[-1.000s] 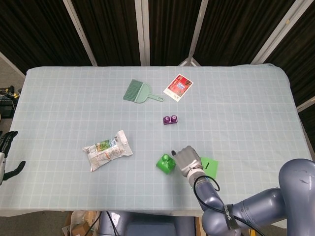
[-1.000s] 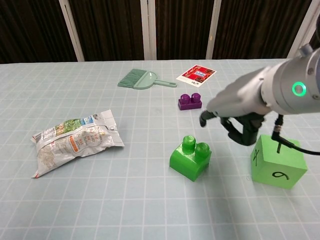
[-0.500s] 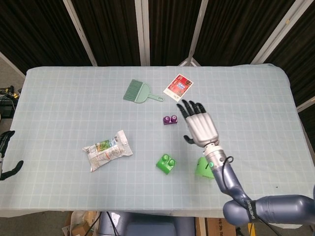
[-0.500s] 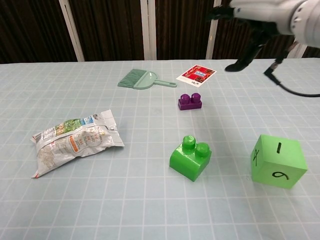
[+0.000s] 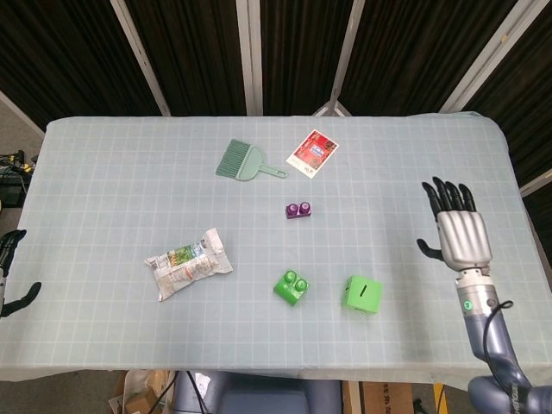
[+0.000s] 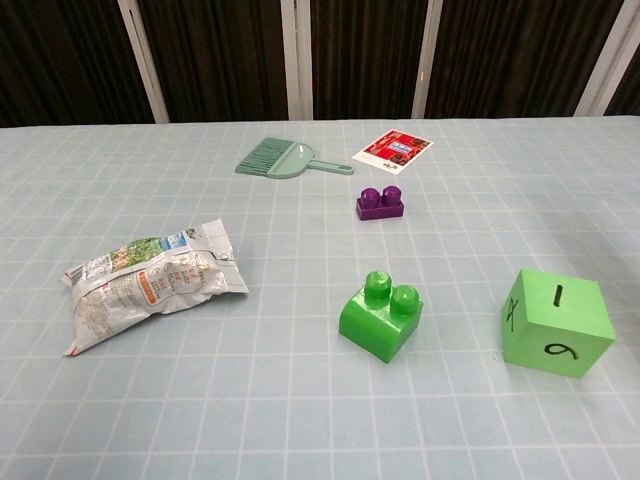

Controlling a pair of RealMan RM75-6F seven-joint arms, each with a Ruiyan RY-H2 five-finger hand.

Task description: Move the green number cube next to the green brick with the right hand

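Observation:
The green number cube point(image 5: 362, 294) point(image 6: 556, 322) rests on the table a short gap to the right of the green brick point(image 5: 291, 286) point(image 6: 381, 316), not touching it. My right hand point(image 5: 454, 234) is raised at the right side, fingers spread, holding nothing, well away from the cube. It does not show in the chest view. My left hand point(image 5: 10, 274) is only partly visible at the far left edge of the head view, beside the table.
A purple brick point(image 5: 299, 210) lies beyond the green brick. A crumpled snack bag point(image 5: 188, 262) sits to the left. A green dustpan brush point(image 5: 244, 161) and a red card point(image 5: 312, 153) lie at the back.
My right hand has lifted off the cube area and swung to the right, out of the chest view. The cube stays beside the green brick.

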